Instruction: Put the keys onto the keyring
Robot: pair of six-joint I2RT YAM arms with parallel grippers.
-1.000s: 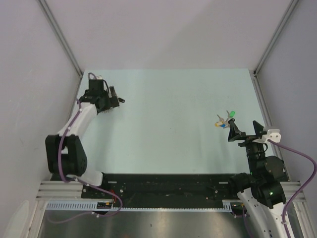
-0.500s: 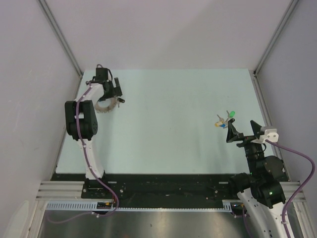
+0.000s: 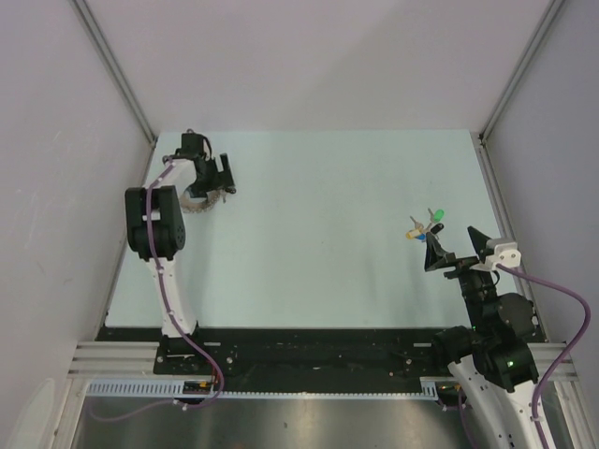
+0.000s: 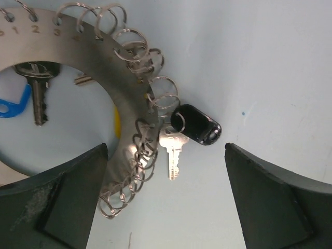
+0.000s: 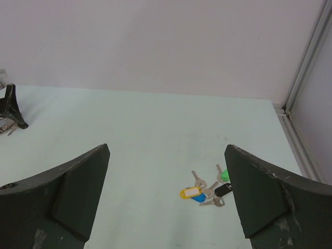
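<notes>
Table [image 4: 270, 62]: black-capped key [image 4: 175, 140] points toward left claw [image 4: 165, 151].

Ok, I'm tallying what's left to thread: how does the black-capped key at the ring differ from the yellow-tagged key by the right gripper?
The black-capped key touches the keyring, seemingly hooked onto its edge; the yellow-tagged key lies loose, far from it. The black cap is plain and glossy; the yellow tag has a white label. Both have silver blades and lie flat.
</notes>
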